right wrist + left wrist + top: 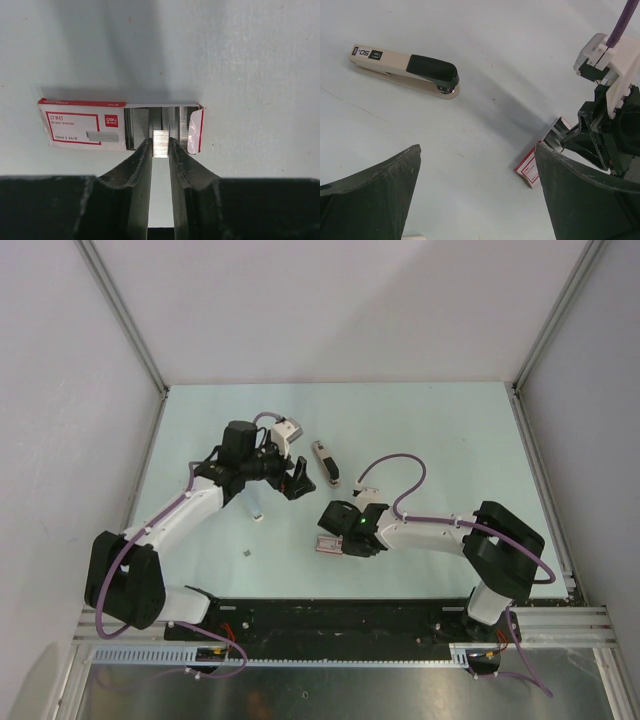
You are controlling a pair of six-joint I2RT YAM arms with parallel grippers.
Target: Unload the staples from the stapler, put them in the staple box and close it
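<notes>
staples point(160, 145): a short silver strip of them is pinched between the right gripper's point(160, 141) fingertips, jaws nearly together on it. The strip sits at the near edge of the open end of the staple box point(85, 130), and whether it still touches the box I can't tell.

Staple box is red-and-white cardboard, "24/6" printed on it, lying flat on the table point(420, 420). Its right end is open and full rows of staples show inside.

From the top view the right gripper point(337, 543) is low over that box point(326, 546), in front of the arm bases, roughly mid-table.

Stapler point(326, 463) is beige with a black top, closed, and lies on the table farther back. It's apart from the box and neither gripper touches it. The left wrist view shows it upper left point(405, 70), marked "50".

Left gripper point(297, 478) is just beside the stapler, on its left. Fingers point(370, 200) are spread wide with nothing between them, only bare table and a corner of the box point(529, 170).

A long pale-blue object with a white end lies on the table near the left forearm, and a grey bit point(246, 555) lies nearer the bases. The grey bit could be a staple piece, but it's too small to confirm.
</notes>
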